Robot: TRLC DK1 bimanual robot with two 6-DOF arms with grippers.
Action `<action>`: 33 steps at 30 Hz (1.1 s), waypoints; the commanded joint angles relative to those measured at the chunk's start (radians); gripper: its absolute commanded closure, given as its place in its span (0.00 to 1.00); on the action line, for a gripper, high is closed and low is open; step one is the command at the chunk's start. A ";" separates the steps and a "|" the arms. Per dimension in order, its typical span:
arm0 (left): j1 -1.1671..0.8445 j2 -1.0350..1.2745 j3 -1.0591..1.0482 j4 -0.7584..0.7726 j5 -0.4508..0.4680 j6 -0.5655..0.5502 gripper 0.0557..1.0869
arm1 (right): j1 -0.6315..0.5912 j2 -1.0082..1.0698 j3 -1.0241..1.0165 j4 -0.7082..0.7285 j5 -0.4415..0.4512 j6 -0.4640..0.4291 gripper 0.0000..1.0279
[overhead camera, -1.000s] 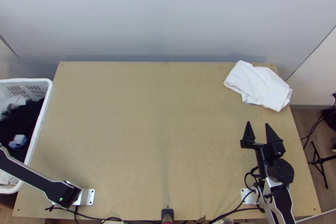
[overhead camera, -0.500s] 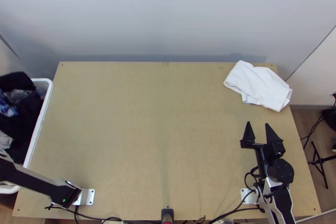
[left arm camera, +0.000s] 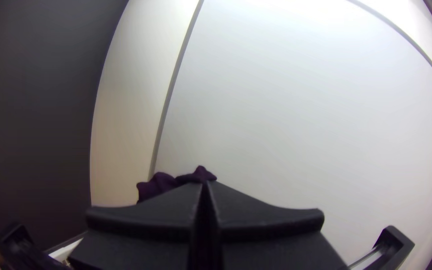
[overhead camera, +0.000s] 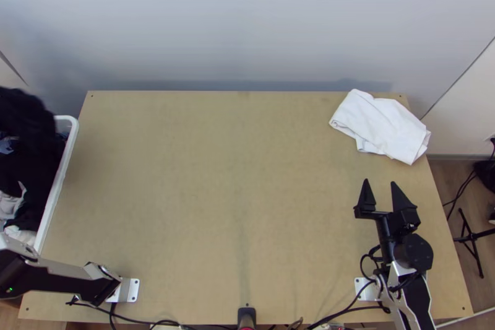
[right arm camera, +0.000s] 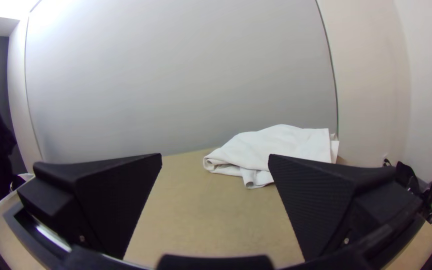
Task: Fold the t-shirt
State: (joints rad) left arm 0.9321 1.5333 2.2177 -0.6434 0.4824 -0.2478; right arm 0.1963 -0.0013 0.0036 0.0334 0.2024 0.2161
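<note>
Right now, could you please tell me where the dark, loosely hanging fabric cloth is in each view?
Top view: the dark cloth is at the left edge, over the white plastic basket.
Left wrist view: just beyond the left gripper's closed fingertips.
Right wrist view: far off, hanging above the basket.
Shared landmark: the large pale-grey wall.

- Top view looked steeply down on the table (overhead camera: 204,206).
- Left wrist view faced the wall (left arm camera: 301,110).
- Right wrist view looked low across the same table.
</note>
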 commanded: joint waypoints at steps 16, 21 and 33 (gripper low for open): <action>-0.243 -0.111 -0.102 0.214 -0.028 -0.229 0.97 | 0.000 0.001 0.001 0.000 0.000 0.000 0.04; -0.486 -0.111 -0.168 0.120 -0.114 -0.139 0.97 | 0.000 0.000 -0.001 0.000 0.000 0.000 0.04; -1.147 -0.176 -0.576 0.068 -0.495 0.094 0.97 | 0.000 0.000 0.001 0.000 0.000 0.000 0.04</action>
State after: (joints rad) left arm 0.1272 1.3884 1.8557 -0.5556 0.1539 -0.2474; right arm 0.1963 -0.0013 0.0036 0.0338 0.2024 0.2161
